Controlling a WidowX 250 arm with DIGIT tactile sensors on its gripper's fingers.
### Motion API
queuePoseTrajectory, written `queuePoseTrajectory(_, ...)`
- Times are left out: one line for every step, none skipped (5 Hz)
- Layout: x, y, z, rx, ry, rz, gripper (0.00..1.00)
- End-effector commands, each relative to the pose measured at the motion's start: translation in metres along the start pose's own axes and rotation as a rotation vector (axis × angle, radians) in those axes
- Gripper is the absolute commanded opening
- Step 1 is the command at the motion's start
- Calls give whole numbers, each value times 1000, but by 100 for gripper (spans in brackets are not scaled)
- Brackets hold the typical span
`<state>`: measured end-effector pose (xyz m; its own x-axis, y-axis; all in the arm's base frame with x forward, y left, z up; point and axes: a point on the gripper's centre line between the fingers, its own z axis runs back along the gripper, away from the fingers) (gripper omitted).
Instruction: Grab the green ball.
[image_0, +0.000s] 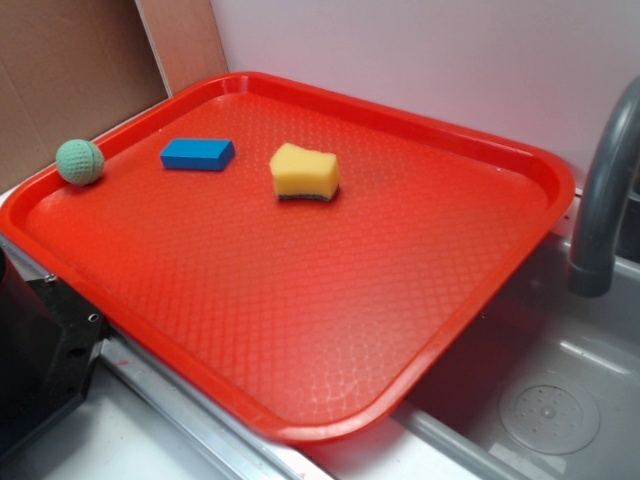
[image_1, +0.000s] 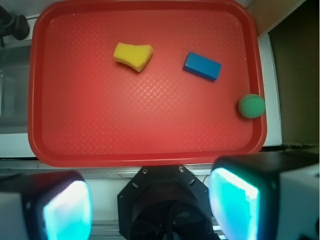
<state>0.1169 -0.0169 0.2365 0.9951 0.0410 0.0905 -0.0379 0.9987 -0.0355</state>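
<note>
The ball (image_1: 251, 106) rests against the tray (image_1: 150, 155) rim at one side, well apart from the claw (image_1: 150, 202), whose pads stand wide open and empty. Risks — the round ball may roll off when nudged, or a pad may strike the raised rim. No writing is readable.

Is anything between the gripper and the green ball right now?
Nothing visible. The gripper is open, off the tray's near edge, holding nothing. The ball sits against the tray rim, alone. The blue block and sponge lie farther in, apart from it and off the straight path.
</note>
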Motion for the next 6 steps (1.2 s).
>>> queuePoseTrajectory(0, 0, 0, 0, 0, 0, 100)
queuePoseTrajectory(1, 6, -2, -2, -49, 158, 100)
queuePoseTrajectory(7, 19, -10, -22, -94, 312, 100)
queuePoseTrajectory(23, 47, -32, -20, -138, 518, 100)
queuePoseTrajectory(27, 69, -50, -16, -187, 757, 100)
queuePoseTrajectory(32, 101, -72, 13, -214, 925, 100)
